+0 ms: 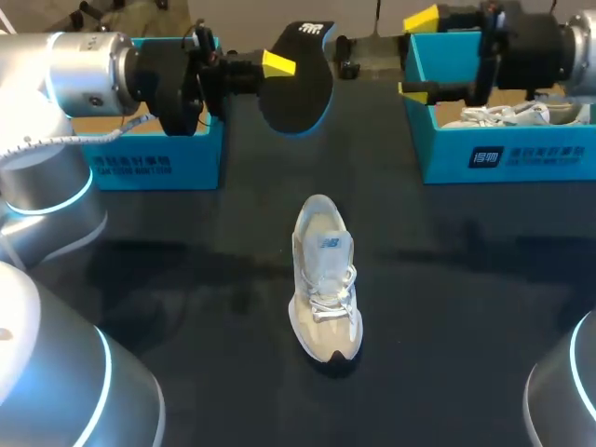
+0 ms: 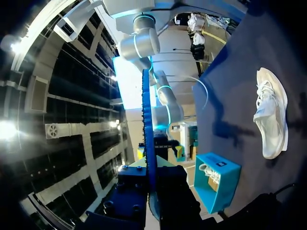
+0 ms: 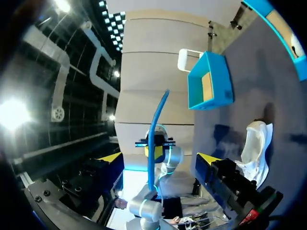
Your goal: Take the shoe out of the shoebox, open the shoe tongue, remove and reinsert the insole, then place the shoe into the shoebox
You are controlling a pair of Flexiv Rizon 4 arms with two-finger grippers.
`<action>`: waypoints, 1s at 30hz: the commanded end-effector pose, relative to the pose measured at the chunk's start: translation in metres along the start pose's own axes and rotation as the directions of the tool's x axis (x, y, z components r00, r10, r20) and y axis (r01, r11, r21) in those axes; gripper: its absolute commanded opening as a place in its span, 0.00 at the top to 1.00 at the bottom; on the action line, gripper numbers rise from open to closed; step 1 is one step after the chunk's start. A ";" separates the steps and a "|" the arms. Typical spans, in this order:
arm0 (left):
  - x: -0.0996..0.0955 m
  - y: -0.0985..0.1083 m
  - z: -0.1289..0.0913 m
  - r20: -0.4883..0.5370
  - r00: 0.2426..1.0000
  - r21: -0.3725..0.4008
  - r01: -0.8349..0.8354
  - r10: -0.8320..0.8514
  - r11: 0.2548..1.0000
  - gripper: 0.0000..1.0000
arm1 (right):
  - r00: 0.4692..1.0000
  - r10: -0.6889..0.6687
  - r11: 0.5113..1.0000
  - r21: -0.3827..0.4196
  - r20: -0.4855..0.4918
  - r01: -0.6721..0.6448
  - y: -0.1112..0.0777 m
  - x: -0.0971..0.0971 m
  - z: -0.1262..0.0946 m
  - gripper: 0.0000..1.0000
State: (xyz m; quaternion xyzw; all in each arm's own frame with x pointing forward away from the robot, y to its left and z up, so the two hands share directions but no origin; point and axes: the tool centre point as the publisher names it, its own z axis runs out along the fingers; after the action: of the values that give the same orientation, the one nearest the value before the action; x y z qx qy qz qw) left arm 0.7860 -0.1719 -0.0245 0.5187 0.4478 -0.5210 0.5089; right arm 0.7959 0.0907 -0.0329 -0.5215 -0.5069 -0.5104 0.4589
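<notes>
Bench [image 1: 186, 307]: dark work surface. It carries both shoeboxes at the far side and the sneaker in the middle.
Left arm [image 1: 84, 74]: comes in over the left shoebox, with its wrist raised between the two boxes.
Right arm [image 1: 577, 42]: held high above the right shoebox, probably parked out of the way.
Left shoebox [image 1: 158, 163]: blue and open. The right wrist view shows a bare tan floor, so this is likely where the sneaker belongs.
Right shoebox [image 1: 503, 154]: blue, with a second white sneaker [image 1: 517, 114] inside.
Sneaker [image 1: 324, 275]: pale, standing on its sole in mid-bench, toe toward the robot. Its opening faces up, ready to take the insole.
Insole [image 1: 296, 88]: black with a blue edge, out of the sneaker and held in the air beyond it. Reinsertion appears to be the step due.
Left fingers [image 1: 277, 63]: closed from both sides on the insole's middle.
Right fingers [image 1: 421, 19]: spread wide and holding nothing, likely free to steady the sneaker.
</notes>
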 end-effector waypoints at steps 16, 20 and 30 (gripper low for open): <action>-0.005 -0.012 0.002 0.011 0.979 0.029 0.203 -0.203 0.979 1.00 | 1.000 0.002 1.000 0.009 0.014 -0.002 -0.001 -0.001 -0.008 0.00; -0.002 -0.019 0.001 -0.028 0.915 0.032 0.404 -0.403 0.914 1.00 | 1.000 0.002 1.000 0.009 0.014 -0.002 -0.001 -0.001 -0.008 0.00; 0.004 -0.023 0.001 0.014 0.510 -0.012 0.860 -0.860 0.510 1.00 | 1.000 0.002 1.000 0.009 0.014 -0.002 -0.001 -0.001 -0.008 0.00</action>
State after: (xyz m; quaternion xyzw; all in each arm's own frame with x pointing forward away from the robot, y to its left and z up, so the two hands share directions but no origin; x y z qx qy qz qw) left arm 0.7673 -0.1709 -0.0302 0.3857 0.5664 -0.6421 0.3437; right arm 0.7938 0.0818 -0.0330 -0.5236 -0.5118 -0.5042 0.4580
